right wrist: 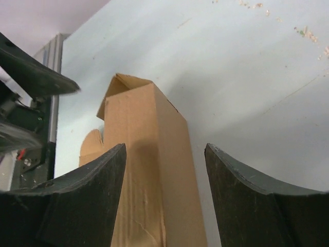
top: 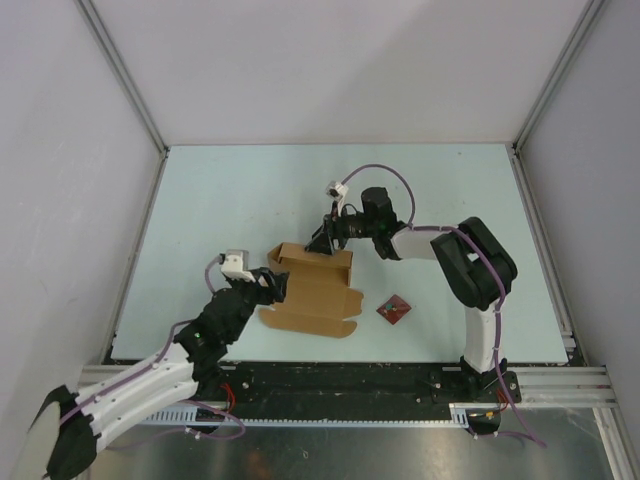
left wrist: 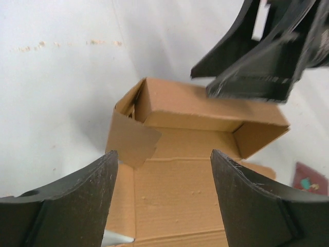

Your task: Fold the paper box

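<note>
The brown paper box [top: 318,292] lies mid-table, partly folded: its far wall and two end walls stand up, and its near panel with flaps lies flat. My left gripper [top: 275,286] is open at the box's left near corner; in the left wrist view its jaws [left wrist: 163,170] stand wide over the flat panel [left wrist: 175,180]. My right gripper [top: 326,240] is open at the far wall; in the right wrist view its jaws [right wrist: 164,154] straddle the upright wall [right wrist: 154,175] without closing on it. It also shows in the left wrist view [left wrist: 257,67].
A tiny dark red square item [top: 394,309] lies right of the box, also in the left wrist view [left wrist: 310,179]. White enclosure walls stand on three sides. A metal rail [top: 350,380] runs along the near table edge.
</note>
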`<action>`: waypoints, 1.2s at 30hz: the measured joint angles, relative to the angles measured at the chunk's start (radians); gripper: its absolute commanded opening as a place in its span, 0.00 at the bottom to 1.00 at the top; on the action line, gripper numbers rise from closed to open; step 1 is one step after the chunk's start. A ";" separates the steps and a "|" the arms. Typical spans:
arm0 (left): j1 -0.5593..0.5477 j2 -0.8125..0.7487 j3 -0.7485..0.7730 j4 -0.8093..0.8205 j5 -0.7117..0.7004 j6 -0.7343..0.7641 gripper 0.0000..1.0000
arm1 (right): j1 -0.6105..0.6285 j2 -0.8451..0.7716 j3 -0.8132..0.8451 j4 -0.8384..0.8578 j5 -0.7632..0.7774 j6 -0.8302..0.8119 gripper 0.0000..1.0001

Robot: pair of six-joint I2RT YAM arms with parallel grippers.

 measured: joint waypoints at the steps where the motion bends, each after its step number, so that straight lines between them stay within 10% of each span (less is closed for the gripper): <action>1: -0.001 -0.039 0.005 -0.021 -0.006 0.000 0.77 | -0.001 -0.001 0.005 -0.031 -0.004 -0.029 0.71; 36: -0.002 -0.172 0.050 -0.146 -0.036 0.040 0.78 | 0.083 -0.213 0.245 -1.013 0.179 -0.704 0.98</action>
